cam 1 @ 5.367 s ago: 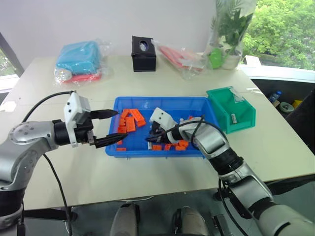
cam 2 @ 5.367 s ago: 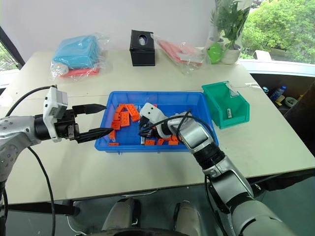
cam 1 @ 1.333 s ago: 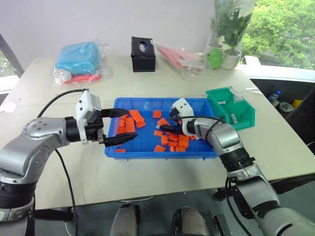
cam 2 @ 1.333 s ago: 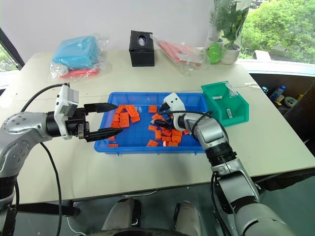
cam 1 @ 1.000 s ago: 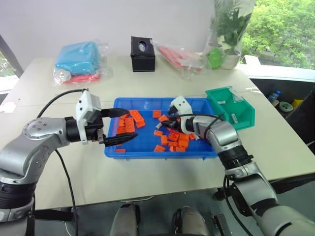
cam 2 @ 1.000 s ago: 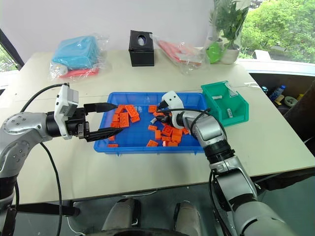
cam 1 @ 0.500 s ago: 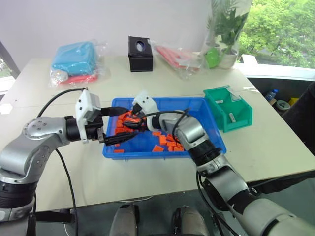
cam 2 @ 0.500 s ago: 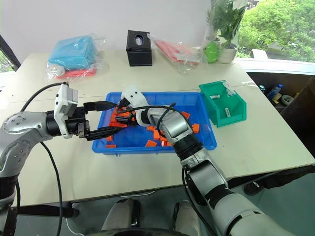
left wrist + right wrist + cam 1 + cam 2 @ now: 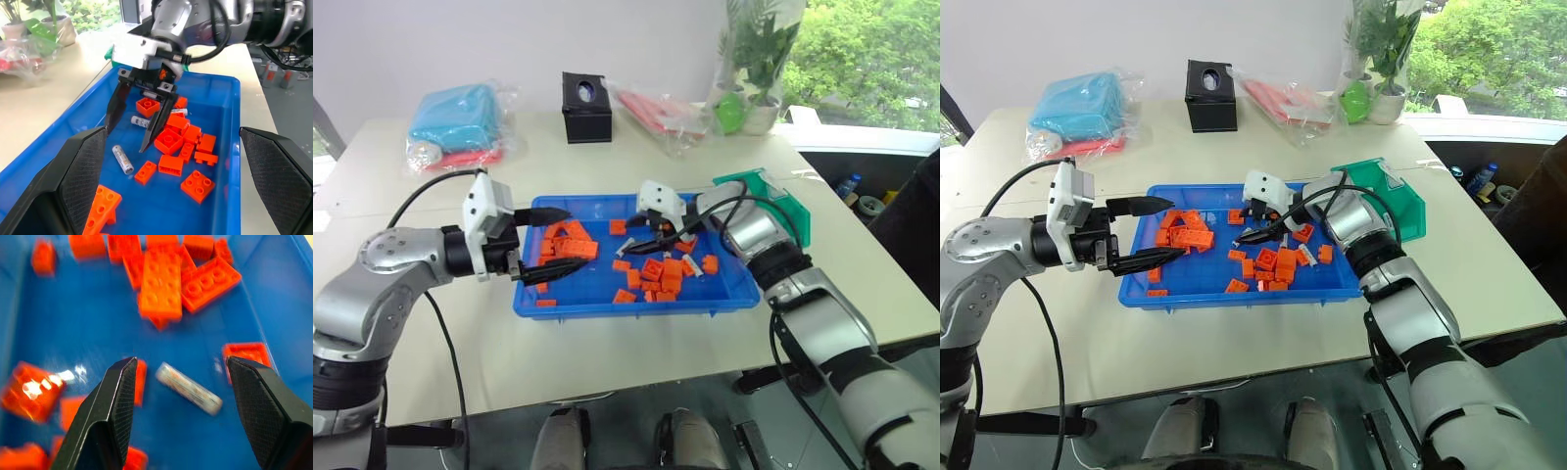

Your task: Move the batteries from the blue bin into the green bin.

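Your silvery-white cylindrical batteries (image 9: 122, 159) lie with dark end bands among orange toy bricks (image 9: 570, 238) in the shallow bright-blue plastic bin (image 9: 558, 305) on the beige counter (image 9: 636, 137); right gripper (image 9: 133, 134) hovers over one, jaws apart, empty; left gripper (image 9: 553, 241) likewise spread, empty, over the bin's left side

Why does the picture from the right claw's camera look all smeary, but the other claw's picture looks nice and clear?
Right wrist view: the battery and orange bricks are streaked, which looks like motion blur, with a bright glare patch on the blue bin. Left wrist view: the bricks and the open right claw look crisp.
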### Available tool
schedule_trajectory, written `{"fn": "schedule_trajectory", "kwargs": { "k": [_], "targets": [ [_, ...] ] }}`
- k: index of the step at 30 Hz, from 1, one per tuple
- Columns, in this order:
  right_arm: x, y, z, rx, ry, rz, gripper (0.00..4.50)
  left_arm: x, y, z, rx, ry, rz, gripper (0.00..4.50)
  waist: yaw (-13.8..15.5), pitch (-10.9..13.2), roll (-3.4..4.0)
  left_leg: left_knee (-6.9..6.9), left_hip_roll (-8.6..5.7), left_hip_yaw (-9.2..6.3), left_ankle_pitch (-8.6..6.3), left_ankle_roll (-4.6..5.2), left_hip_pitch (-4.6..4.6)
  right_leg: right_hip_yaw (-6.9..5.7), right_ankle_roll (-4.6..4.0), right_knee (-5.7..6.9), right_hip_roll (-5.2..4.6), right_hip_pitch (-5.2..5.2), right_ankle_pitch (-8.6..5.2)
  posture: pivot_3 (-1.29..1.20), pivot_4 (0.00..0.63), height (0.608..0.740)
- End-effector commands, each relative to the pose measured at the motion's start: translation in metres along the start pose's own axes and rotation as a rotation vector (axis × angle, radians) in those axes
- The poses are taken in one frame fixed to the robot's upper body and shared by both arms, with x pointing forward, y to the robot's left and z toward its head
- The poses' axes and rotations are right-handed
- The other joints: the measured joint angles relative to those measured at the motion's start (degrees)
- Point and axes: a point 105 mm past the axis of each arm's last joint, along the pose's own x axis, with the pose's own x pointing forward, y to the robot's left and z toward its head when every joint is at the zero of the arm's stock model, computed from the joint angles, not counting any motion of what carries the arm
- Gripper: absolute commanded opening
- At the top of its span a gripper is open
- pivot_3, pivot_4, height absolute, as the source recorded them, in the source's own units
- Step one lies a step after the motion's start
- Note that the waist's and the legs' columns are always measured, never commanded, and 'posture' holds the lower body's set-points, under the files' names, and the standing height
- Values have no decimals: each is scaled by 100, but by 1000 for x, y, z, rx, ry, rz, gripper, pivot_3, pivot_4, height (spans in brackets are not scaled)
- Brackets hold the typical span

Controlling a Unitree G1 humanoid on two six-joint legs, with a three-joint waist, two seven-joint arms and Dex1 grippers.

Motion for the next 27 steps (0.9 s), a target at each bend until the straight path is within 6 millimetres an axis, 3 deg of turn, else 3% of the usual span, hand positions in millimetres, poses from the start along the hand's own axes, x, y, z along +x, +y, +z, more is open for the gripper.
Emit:
{"fn": "schedule_trajectory", "kwargs": {
  "k": [1, 12, 27],
  "targets": [
    [2, -7, 2, -84, 4, -13, 2957, -2, -2, 11, 51, -17, 2, 4500, 1, 0, -1, 0, 0, 0, 0, 0, 0, 0, 0, 1, 0, 0, 0, 0, 150, 630],
    [11, -6, -4, -125, -42, -40, 2957, -9, -7, 11, 49, 8, 13, 4500, 11, 0, 0, 6, 1, -2, 2, -4, -2, 1, -3, 18, -1, 0, 1, 0, 150, 630],
    [25, 2, -23, -142, 68, -18, 2957, -10, -7, 13, 53, 9, 24, 4500, 12, -1, -1, 12, 1, -2, 2, -4, -2, 1, -4, 27, -2, 1, 0, 0, 150, 630]
  ]
}}
